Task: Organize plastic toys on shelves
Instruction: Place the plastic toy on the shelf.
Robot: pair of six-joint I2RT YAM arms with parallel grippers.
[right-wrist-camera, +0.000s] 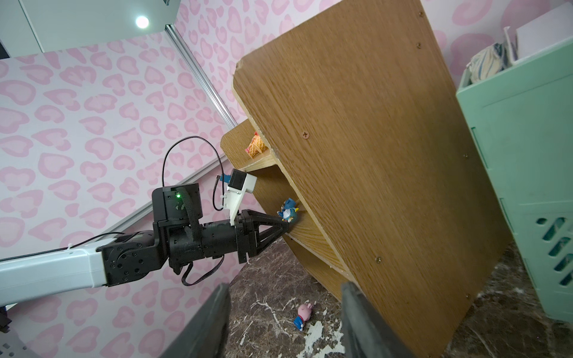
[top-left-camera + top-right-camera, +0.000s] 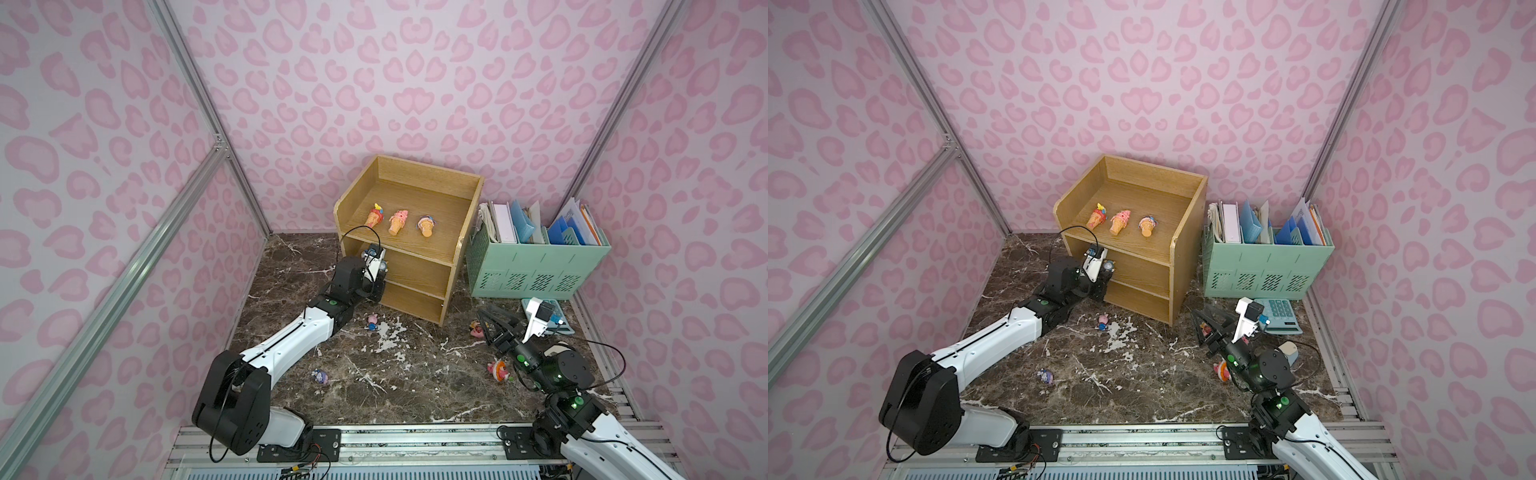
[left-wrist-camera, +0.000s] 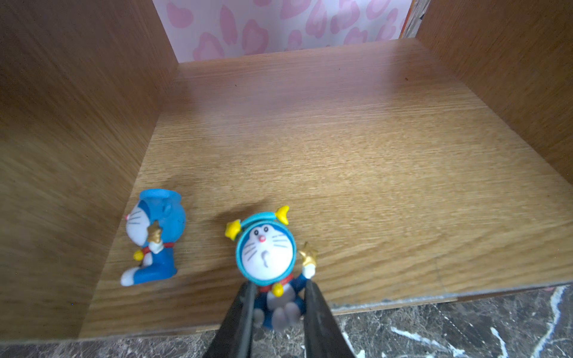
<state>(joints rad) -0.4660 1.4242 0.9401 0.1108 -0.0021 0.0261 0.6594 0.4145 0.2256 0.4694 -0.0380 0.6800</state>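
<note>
My left end effector (image 3: 279, 291) is gripping a blue-white cat figure (image 3: 265, 257), its two dark fingers (image 3: 242, 310) closing on the sides of the toy's body. I am holding it upright at the near edge of the middle tier of the shelves (image 2: 473, 208), towards the left end of that tier. A second blue figure (image 3: 153, 238) is lying on its side on the same board, just left of the held one and close to the left side wall.

Three ice-cream cone toys (image 2: 398, 222) are lying in a row on the top tier, inside its raised rim.

My right end effector (image 1: 286, 286) is hovering over the marble worktop (image 2: 415, 374) to the right of the shelves with its jaws apart and nothing between them.

Four toys are lying loose on the worktop. A pink figure (image 2: 372, 321) is lying just in front of the shelves. A purple one (image 2: 320, 377) is sitting nearer, to the left. A pink-red one (image 2: 498, 369) and another small pink one (image 2: 476, 328) are lying close to my right arm.

A green file organizer (image 2: 540, 266) is standing right of the shelves, with a calculator (image 2: 1281, 316) in front of it.
</note>
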